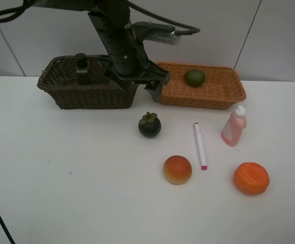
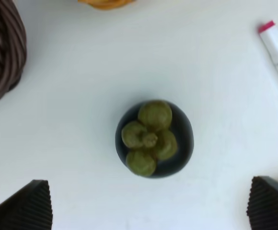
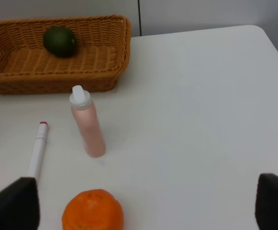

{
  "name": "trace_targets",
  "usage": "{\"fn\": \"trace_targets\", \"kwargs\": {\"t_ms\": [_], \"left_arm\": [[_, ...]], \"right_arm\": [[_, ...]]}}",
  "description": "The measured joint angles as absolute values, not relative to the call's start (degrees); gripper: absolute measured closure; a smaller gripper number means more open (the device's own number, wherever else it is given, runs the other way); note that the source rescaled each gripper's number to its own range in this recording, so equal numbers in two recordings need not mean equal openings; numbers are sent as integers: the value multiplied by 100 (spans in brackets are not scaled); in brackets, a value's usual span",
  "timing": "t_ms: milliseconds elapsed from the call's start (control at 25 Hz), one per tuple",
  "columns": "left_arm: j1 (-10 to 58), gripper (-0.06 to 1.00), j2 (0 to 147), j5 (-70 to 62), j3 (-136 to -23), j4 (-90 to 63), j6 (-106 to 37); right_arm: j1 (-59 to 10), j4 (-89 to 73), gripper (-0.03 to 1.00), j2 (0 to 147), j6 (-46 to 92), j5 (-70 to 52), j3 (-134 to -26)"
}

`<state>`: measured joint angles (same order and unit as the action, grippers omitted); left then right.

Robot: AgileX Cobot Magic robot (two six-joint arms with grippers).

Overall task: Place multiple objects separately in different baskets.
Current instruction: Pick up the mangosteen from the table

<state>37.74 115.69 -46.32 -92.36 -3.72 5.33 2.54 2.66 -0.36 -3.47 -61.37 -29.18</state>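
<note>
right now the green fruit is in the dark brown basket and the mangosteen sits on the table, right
Wrong basket: the green fruit lies in the orange-tan basket, as the exterior high view shows. The mangosteen does sit on the table.

No text, label, brand, number or sign can be read anywhere; the pink bottle (image 1: 234,127) and the marker (image 1: 200,145) show no legible print.

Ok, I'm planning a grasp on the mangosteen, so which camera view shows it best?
The left wrist view: the mangosteen sits in the centre, seen from straight above, large, its green top lobes sharp. The exterior high view shows the mangosteen small and from an angle. The right wrist view shows only a dark sliver of it at the left edge.
</note>
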Motion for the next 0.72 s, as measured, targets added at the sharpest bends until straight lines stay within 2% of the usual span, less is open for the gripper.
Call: {"fn": "trace_targets", "kwargs": {"t_ms": [720], "left_arm": [[3990,-6,12653,-3670,-9236,-386,400]], "right_arm": [[254,266,-3,-36,-347,-6137,-2918]]}}
